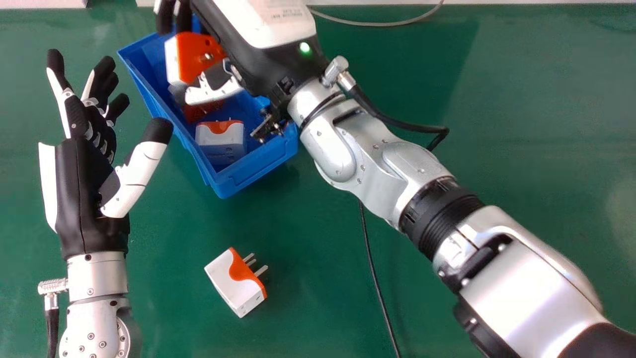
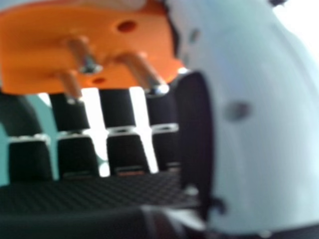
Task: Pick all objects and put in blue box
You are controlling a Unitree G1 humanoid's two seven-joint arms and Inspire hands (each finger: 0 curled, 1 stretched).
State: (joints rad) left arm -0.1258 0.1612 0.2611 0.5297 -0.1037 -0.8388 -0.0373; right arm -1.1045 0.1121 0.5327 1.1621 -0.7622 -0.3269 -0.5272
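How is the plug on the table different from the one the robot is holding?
The table plug lies on the green table; the held plug is gripped by the right hand. From the head view, the table plug shows mostly white, but the held plug shows mostly orange. Both are white and orange with metal prongs.

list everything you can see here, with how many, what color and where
plastic box: one, blue, upper left of the head view
plug adapter in the box: one, white and orange, near end
plug adapter, held: one, white and orange, in the right hand at the box
orange item with prongs: at least one, in the box, mostly hidden
loose plug adapter: one, white and orange, on the table before the box
tabletop: one, green, beneath everything
thin cables: two, one black, one grey
left hand: one, black and white, left side
right hand: one, black and white, over the box
forearms: two, silver
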